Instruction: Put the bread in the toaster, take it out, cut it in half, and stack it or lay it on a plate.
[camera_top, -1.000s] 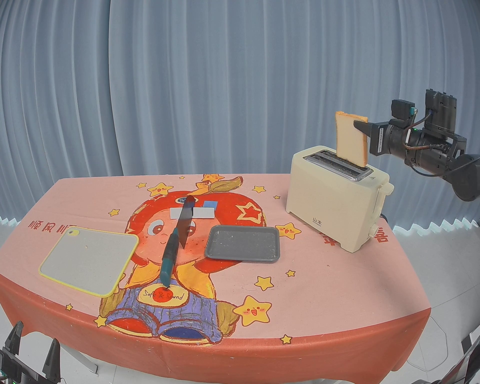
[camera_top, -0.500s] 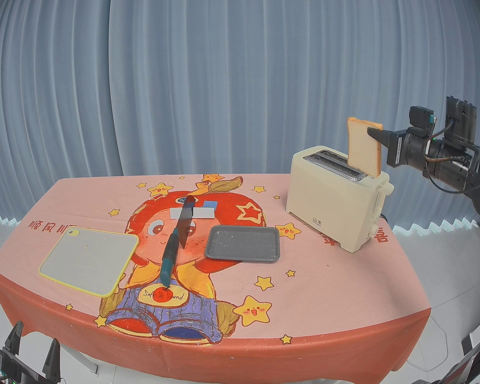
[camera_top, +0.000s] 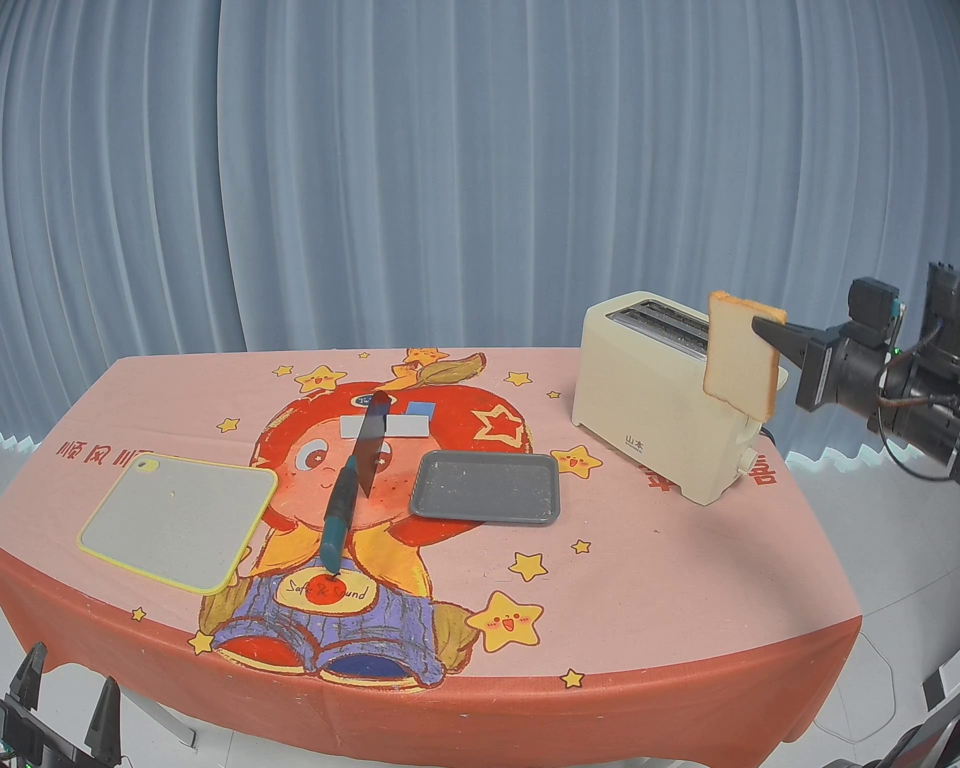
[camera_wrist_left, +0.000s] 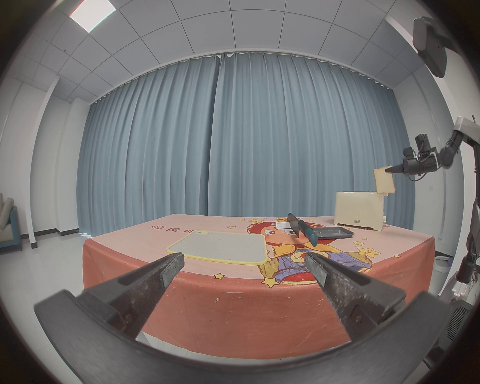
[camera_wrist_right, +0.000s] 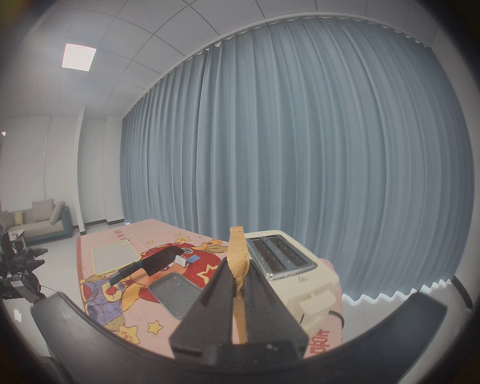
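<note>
My right gripper (camera_top: 768, 326) is shut on a slice of bread (camera_top: 741, 354), which hangs upright in the air just to the right of the cream toaster (camera_top: 668, 395), level with its top. In the right wrist view the bread (camera_wrist_right: 238, 260) stands edge-on, pinched by that gripper (camera_wrist_right: 239, 280), with the toaster's empty slots (camera_wrist_right: 278, 255) beside it. A grey tray-like plate (camera_top: 486, 486) lies mid-table. A knife (camera_top: 354, 470) with a teal handle rests left of it. A cutting board (camera_top: 179, 518) with a yellow rim lies at the left. My left gripper (camera_wrist_left: 245, 272) is open, low, off the table's near-left corner.
Two small cards, white and blue (camera_top: 388, 423), lie behind the knife. The pink printed tablecloth (camera_top: 640, 590) has free room at the front right. A blue curtain hangs behind the table.
My right gripper has carried the bread out of the toaster slot, to the right and downward past the toaster's right end. The left arm has kept still.
</note>
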